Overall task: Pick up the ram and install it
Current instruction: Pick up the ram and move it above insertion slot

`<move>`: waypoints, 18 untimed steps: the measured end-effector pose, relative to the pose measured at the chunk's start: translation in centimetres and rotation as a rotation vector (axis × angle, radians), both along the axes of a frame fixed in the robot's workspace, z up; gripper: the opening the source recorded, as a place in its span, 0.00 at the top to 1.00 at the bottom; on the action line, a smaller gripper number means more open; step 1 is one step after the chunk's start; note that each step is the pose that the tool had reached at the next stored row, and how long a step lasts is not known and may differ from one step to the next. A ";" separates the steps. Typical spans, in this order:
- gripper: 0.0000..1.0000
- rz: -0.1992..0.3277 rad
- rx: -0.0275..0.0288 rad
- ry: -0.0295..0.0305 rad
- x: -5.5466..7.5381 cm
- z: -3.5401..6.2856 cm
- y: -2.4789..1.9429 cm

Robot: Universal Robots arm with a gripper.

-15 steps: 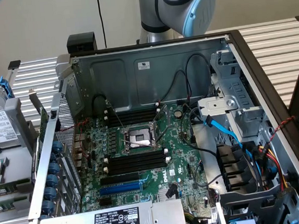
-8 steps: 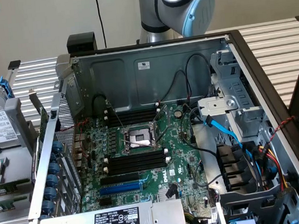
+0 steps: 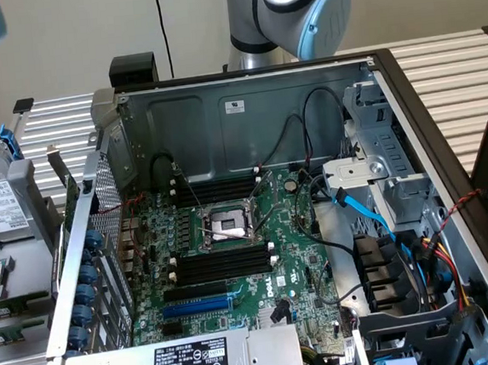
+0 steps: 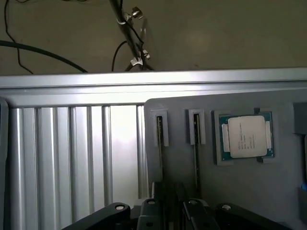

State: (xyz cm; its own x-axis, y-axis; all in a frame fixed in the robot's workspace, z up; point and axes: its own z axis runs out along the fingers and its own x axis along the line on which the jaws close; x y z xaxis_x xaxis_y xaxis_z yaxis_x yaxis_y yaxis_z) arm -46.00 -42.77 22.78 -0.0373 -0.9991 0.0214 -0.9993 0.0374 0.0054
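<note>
End effector (image 4: 171,208) first: hangs low over one edge of a grey tray (image 4: 235,191), with just black linkage and screw heads poking into the wrist view. Can't tell open or closed from this angle, sorry.

As for the ram (image 4: 195,143): stands on edge in a narrow slot of that tray, a thin dark strip running straight toward the end effector. Second stick (image 4: 159,136) parked the same way in the neighbouring slot, just beside and parallel. End effector lined up roughly between the two, so no calling the closer one.

Processor chip (image 4: 247,136) lying flat in a square pocket on the ram's other side, silver lid up, green border showing. Tray resting on a ribbed aluminium counter (image 4: 72,158); past the counter's edge rail, beige floor and a black cable (image 4: 43,51).

Over in the exterior view: open PC case (image 3: 220,108) on its side on the slatted counter, motherboard (image 3: 293,255) facing up. CPU socket (image 3: 228,222) in the middle, one bank of long black memory slots (image 3: 221,263) on the near side, another bank (image 3: 219,189) on the far side. Blue expansion slot (image 3: 195,308) nearer still, then the power supply (image 3: 191,362) at the near edge. Blue data cables (image 3: 362,215) toward the exterior view's right. Arm (image 3: 289,8) rising behind the case's far wall, grey with a light-blue joint cap.
</note>
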 end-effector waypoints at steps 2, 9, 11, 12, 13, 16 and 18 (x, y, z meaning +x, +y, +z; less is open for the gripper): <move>0.76 0.000 0.0000 0.0001 0.0 -0.37 0.00; 0.76 0.000 0.0000 -0.0001 0.0 -1.31 -0.01; 0.76 0.000 0.0000 0.0000 0.0 -1.67 -0.02; 0.76 0.000 0.0001 -0.0001 0.0 -1.81 -0.02; 0.76 0.001 0.0000 0.0001 0.0 -1.82 -0.02; 0.76 0.001 0.0000 0.0002 0.0 -1.82 -0.02; 0.76 0.005 0.0001 0.0000 0.0 -1.85 -0.08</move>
